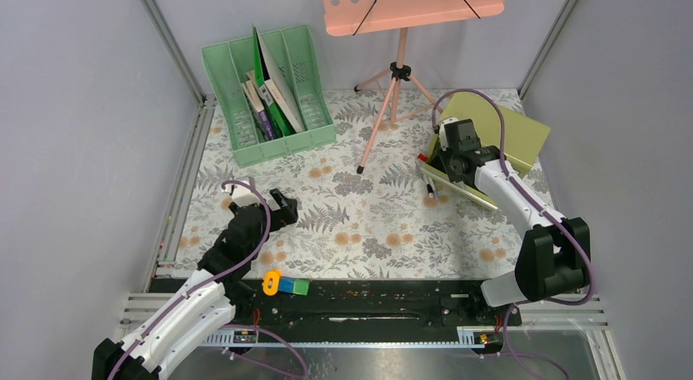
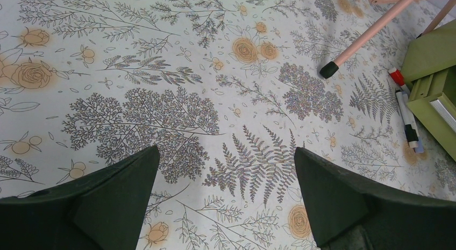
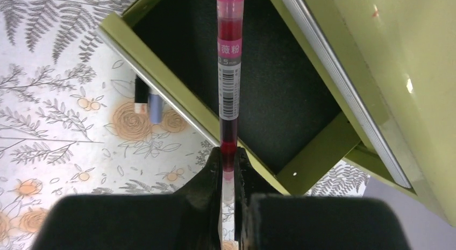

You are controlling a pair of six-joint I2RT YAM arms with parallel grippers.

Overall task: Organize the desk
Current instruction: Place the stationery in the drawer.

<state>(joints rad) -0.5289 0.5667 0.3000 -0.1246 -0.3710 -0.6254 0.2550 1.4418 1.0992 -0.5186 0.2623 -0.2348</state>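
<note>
Right pincer [image 3: 228, 153] pinches pink pen [image 3: 228, 72] over open olive drawer [image 3: 161, 83]. Green file rack [image 1: 282, 145] holds books [image 1: 270, 102]. Left pincer [image 2: 227, 150] spread above surface [image 2: 215, 45].

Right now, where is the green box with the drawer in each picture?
Top external: the olive-green drawer box sits far right at the back of the floral-cloth desk.
Left wrist: the box is at the right edge.
Right wrist: the box fills the top and right, its open drawer behind the pink plastic pen.
Shared landmark: the dark-tipped marker pen lying beside the drawer front.
</note>
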